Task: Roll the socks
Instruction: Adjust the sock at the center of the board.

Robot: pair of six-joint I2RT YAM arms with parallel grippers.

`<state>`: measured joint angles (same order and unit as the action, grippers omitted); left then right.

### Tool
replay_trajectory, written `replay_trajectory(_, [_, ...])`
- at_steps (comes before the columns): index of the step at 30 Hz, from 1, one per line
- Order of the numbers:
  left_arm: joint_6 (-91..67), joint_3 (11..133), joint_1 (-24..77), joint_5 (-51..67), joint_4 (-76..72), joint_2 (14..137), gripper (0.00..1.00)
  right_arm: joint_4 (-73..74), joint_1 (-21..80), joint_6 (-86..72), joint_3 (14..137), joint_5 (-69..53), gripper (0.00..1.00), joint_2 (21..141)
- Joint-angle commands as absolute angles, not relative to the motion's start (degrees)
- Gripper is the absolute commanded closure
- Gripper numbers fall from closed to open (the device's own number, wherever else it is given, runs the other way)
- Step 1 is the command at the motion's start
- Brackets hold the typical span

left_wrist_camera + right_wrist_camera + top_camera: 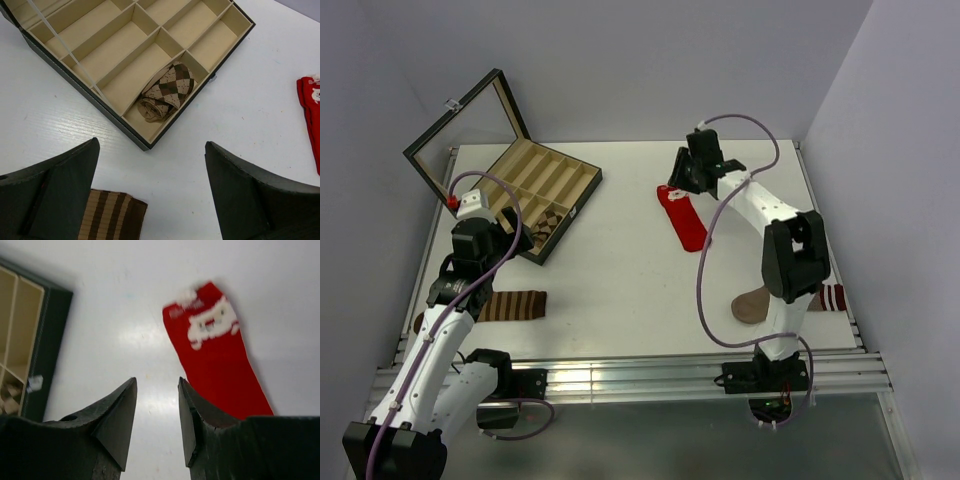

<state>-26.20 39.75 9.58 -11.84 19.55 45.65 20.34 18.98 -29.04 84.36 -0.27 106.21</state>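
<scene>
Argyle sock rolled in box, red sock flat, both end effectors apart

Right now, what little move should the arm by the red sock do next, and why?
Probably the right gripper should slide sideways over the red sock and lower onto its end. The sock lies flat and unrolled beside the open jaws, while the argyle sock already sits rolled in the box.

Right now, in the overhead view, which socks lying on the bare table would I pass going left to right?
Brown-striped sock → red sock → brown sock with a white-striped end. The argyle sock, inside the box, overlaps the first, so it is left out.
</scene>
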Motion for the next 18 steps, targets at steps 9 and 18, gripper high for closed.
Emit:
replay_trajectory(9, [-25.75,39.73,9.76,-12.92,18.02,45.61,0.08,19.69,16.52,-37.61,101.95,-8.43,0.52,125.4])
replay_trajectory(18, [-25.66,39.64,9.76,-12.92,18.02,45.62,0.08,24.25,16.61,-35.61,104.5,-15.38,0.52,132.36])
